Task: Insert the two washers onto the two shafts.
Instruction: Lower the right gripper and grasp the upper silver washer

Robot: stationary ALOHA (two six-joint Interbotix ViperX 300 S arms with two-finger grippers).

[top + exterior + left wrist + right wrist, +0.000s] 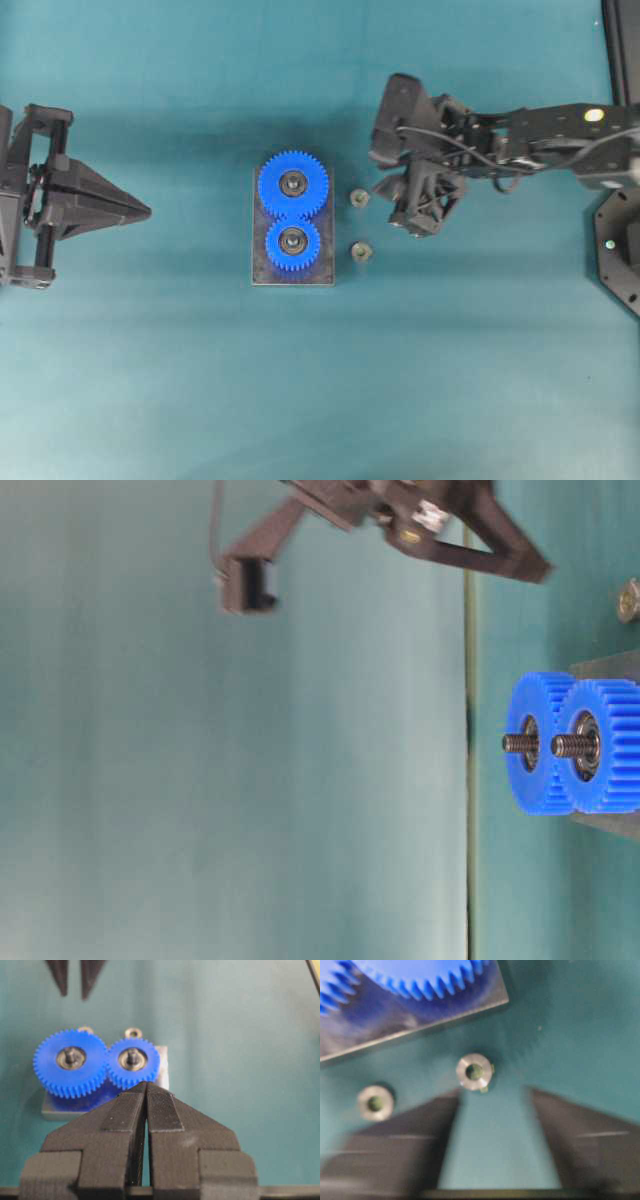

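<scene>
On the teal table point(150, 380), just right of the grey plate point(262, 270) in the overhead view: two washers, lying flat and apart from each other, both off the shafts. First washer point(359, 197) beside the larger gear point(270, 185), second washer point(362, 251) beside the smaller gear point(275, 245). Small, round, dull grey metal, each with a dark hole through the middle; thick for the width, more like short collars. In the blurred right wrist view, possibly a tiny tab at the rim of the one nearer the claw point(474, 1071), hard to tell through the smear. Counted: two washers, two blue toothed gears meshed on one plate, two threaded shafts standing up through the gear hubs, one at point(520, 743) and one at point(572, 745), both bare at the tip. Right gripper point(405, 205) close to the washers, just right of them from overhead, released: in its own camera, black fingers point(420, 1130) spread wide with only teal table between, a washer lying just ahead of the gap, touching neither finger. Left gripper point(145, 210) well off to the left of the plate, clenched on nothing: seen from its wrist, ribbed pads point(162, 1110) pressed together at the tips and aimed at the smaller gear.
</scene>
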